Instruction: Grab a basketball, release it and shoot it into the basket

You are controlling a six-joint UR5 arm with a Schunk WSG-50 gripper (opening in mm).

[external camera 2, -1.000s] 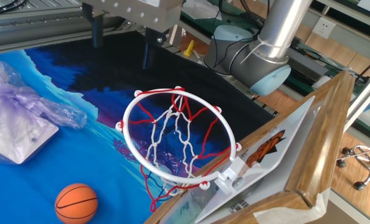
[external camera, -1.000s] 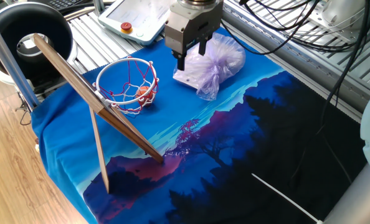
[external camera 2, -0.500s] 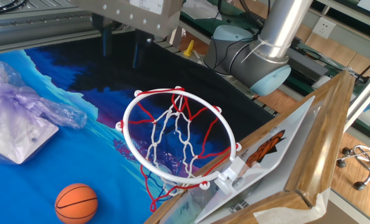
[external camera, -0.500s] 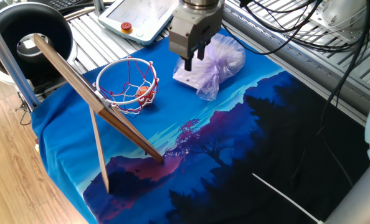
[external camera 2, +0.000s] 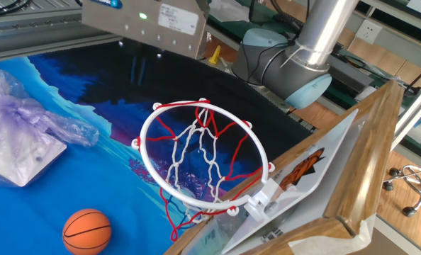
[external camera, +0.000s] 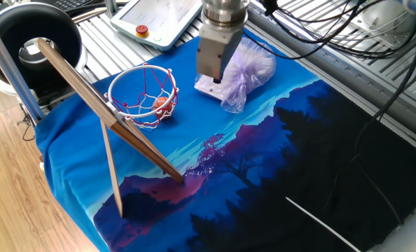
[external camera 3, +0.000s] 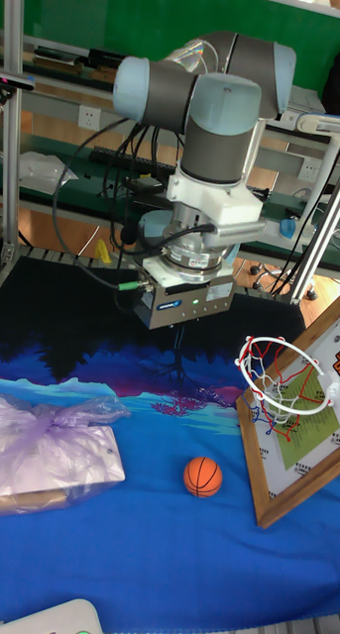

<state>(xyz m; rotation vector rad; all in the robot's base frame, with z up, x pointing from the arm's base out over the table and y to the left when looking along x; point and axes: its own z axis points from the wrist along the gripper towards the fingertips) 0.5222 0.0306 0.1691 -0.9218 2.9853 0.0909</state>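
Note:
The basketball is a small orange ball lying on the blue cloth below the rim; in one fixed view the basketball shows through the net. The basket has a white rim, a red-and-white net and a leaning wooden backboard. My gripper hangs above the cloth, up and left of the basketball and left of the basket, holding nothing. Its dark fingers look like one narrow pair, and no view shows whether a gap lies between them.
A pale purple plastic bag lies on a white slab just behind the gripper. A big black round tub stands beyond the backboard. A teach pendant and cables lie on the metal rails at the back.
The wrist has turned. The fingers, clearly apart a second ago, now show as a thin pair, and the body looks narrower in one fixed view. The basketball has not moved.

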